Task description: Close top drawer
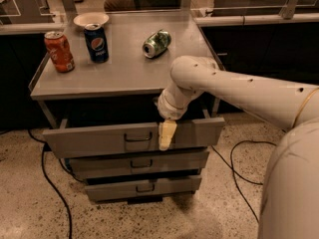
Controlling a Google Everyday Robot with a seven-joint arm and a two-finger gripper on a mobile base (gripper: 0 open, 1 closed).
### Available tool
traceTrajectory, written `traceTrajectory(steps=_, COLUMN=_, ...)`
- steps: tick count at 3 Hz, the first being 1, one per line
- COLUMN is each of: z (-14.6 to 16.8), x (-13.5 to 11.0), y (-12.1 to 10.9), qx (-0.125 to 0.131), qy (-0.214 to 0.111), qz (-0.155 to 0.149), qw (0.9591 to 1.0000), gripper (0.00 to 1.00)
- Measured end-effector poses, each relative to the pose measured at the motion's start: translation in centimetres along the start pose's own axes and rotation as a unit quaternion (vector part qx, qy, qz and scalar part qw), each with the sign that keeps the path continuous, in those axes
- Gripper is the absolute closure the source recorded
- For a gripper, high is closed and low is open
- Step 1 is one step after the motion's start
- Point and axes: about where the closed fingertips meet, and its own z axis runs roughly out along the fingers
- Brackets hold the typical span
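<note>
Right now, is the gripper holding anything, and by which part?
Nothing is held. The gripper sits at the top drawer's front, right of its handle.

arm [239, 91]: reaching in from right, bent | tool [167, 135]: hanging straight down at centre, fingers wide open

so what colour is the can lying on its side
The tipped can is green, camera view; the hand is at the top drawer front.

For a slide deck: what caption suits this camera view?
Pincer at the front of the open top drawer, right of its handle.
</note>
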Motion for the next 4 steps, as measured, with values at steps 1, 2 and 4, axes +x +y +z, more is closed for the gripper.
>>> traceTrajectory(steps=1, z=-0.2, x=-0.1, y=0.2, qx=-0.001, qy=0.001, qz=-0.002, qw=1.0000, gripper=0.00)
traceTrajectory(steps=2, z=-1.0, x=-0.6, y=0.9, qx=0.011, qy=0.020, qz=-0.014, qw=0.9996, gripper=0.00)
traceTrajectory(steps=4, z=-6.4, x=-2.6, y=4.9, qx=0.068, qy=0.110, qz=-0.048, qw=0.9904, gripper=0.00)
